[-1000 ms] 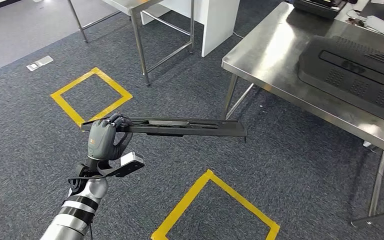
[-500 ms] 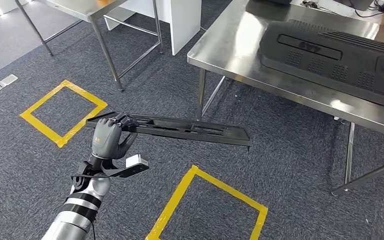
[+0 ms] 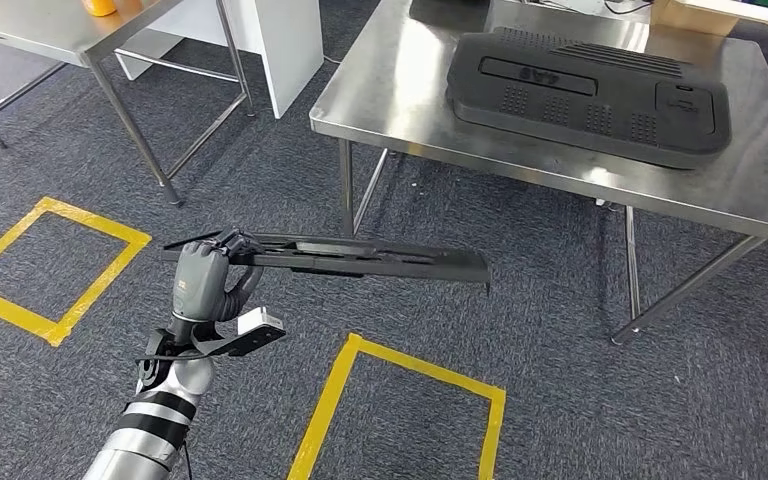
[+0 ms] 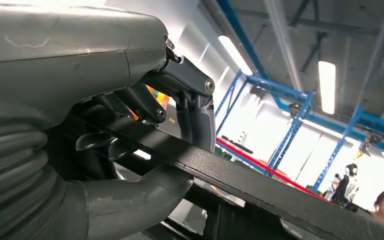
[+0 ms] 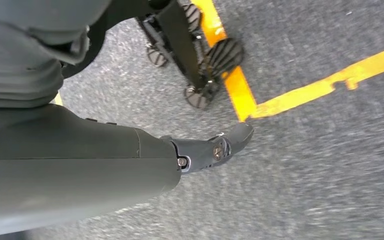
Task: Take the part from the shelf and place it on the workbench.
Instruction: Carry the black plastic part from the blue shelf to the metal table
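Here the biggest thing is the steel desk point(image 3: 390, 110) on the far right, and a large black moulded panel point(image 3: 590, 95) lies flat on its top, taking most of the far part; the near strip of the steel is bare. Another steel table point(image 3: 50, 30) stands at the far left with an orange object point(image 3: 100, 6) on it, too cut off to identify. An open tan box stands at the back right of the steel desk, too cut off to tell its contents. The part point(image 3: 360, 257), a long flat black strip, is in the air over the grey carpet, near the yellow tape square point(image 3: 400, 400), and it is not yet above the desk. The left hand point(image 3: 205, 280) holds it by its left end only, with the fingers point(image 4: 190, 95) wrapped over the top face and the thumb pressed under it, so the long right end hangs free. I think this is the main risk: the weight far from the grip can make the strip turn or slide out while the robot walks. The free end may also strike the desk's edge or leg point(image 3: 345, 185), because it looks lower than the desk's top. The right hand point(image 5: 130, 155) hangs over the carpet; I cannot tell how its fingers lie.
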`<control>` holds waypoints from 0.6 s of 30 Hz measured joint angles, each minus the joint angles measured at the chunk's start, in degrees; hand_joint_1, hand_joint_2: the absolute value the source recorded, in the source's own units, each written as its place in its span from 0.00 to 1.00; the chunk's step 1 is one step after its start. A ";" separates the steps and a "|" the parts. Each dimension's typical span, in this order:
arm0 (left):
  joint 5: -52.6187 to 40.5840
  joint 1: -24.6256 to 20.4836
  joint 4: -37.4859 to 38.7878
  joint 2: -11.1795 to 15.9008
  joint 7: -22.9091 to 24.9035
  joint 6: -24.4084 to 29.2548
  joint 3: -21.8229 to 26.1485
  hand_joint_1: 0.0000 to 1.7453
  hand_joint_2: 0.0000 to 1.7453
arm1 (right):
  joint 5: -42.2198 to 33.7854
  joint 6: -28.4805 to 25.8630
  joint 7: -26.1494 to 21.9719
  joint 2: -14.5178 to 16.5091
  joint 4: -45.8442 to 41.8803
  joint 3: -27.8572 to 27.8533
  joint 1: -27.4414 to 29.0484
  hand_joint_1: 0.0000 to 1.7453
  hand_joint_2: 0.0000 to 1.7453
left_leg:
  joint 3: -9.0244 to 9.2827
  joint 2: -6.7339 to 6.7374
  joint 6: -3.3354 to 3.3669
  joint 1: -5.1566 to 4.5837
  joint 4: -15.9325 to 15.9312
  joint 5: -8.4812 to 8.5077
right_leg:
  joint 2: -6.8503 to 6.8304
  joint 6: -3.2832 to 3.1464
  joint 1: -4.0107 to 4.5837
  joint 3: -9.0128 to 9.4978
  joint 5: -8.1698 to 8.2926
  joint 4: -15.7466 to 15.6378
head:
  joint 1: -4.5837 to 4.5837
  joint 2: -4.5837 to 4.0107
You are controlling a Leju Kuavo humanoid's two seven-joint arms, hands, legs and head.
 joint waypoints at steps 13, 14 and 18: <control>4.81 -0.39 0.44 1.47 3.05 0.01 -4.41 1.00 1.00 | 0.70 0.07 0.02 0.19 -0.02 -0.22 -0.51 0.00 0.00 | 0.70 8.89 0.34 -1.35 -0.48 -0.40 | -9.79 -0.72 1.60 0.93 0.02 -0.49 | 0.58 0.00; 4.82 -0.44 0.44 1.53 3.05 0.01 -4.66 1.00 1.00 | 0.72 0.07 0.02 0.20 -0.02 -0.26 -0.43 0.00 0.00 | 0.84 9.13 0.00 -1.25 -0.53 -0.50 | -9.09 -1.12 1.35 0.94 0.21 -0.59 | 0.58 0.00; 5.34 -0.47 0.43 2.10 2.96 0.01 -5.18 1.00 1.00 | 0.72 0.07 0.02 0.32 -0.02 -0.50 -0.39 0.00 0.00 | -2.15 3.98 -0.86 -0.70 6.99 -5.53 | -6.41 -2.54 0.42 1.27 0.67 -1.12 | 0.07 0.00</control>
